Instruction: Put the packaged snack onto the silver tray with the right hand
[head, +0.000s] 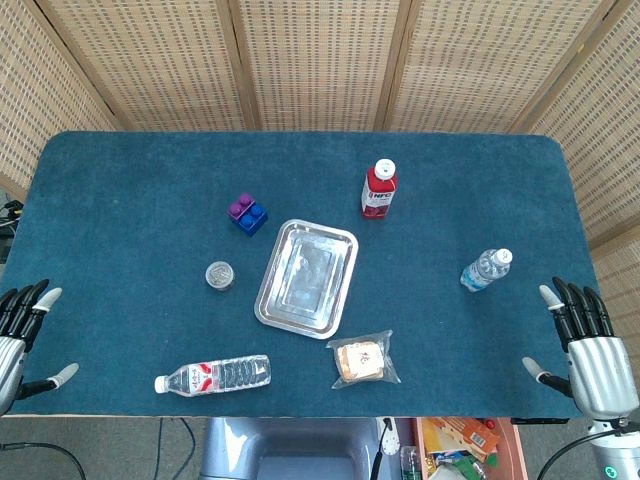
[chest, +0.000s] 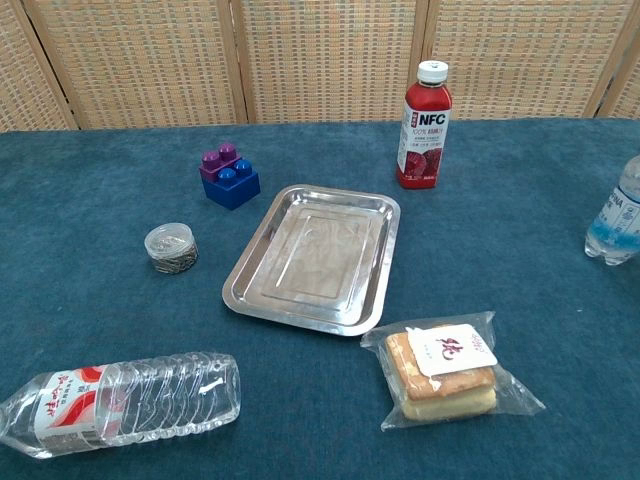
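The packaged snack (head: 362, 361) lay flat on the blue table (head: 120, 200), just off the silver tray (head: 306, 277) at its 5 o'clock corner, not touching it. The right hand (head: 587, 340) hovered at the table's 4 o'clock edge, fingers spread and holding nothing, well apart from the snack. The left hand (head: 22, 330) sat at the 8 o'clock edge, likewise spread and empty. A red juice bottle (head: 379, 188) stood at the tray's 1 o'clock.

Head view looks steeply down; chest view sits low, closer, sharing the silver tray (head: 306, 278) (chest: 314, 256)
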